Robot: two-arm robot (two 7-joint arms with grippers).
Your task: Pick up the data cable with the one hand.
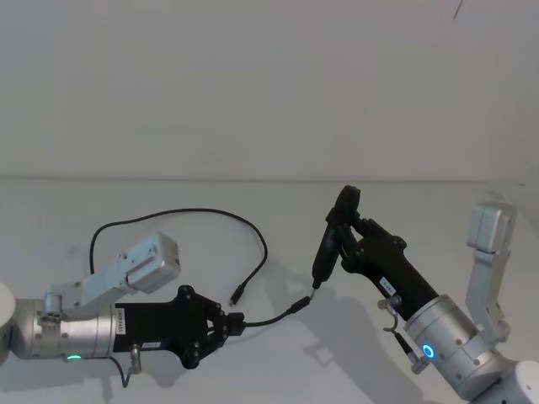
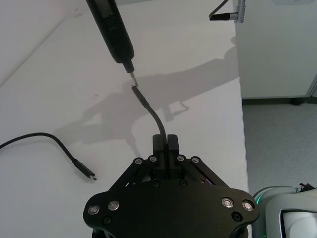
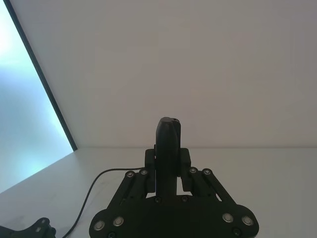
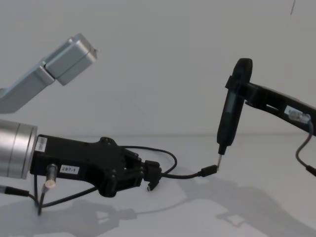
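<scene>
The cable [image 1: 181, 217] loops across the bench [image 1: 278, 370], one end pinched in the left gripper [image 1: 238, 321] fingers. The grip is near the plug [image 4: 207, 171], which could slip out. The right gripper [image 1: 339, 238] pinches a pen tool [image 4: 231, 113] touching that plug.

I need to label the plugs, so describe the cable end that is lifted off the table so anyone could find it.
Start at the left claw, shut on the black cable low over the white table. A short stretch juts out toward the right claw. Its plug hangs at the pen-shaped tool's metal tip, while the other plug lies loose on the table.
</scene>
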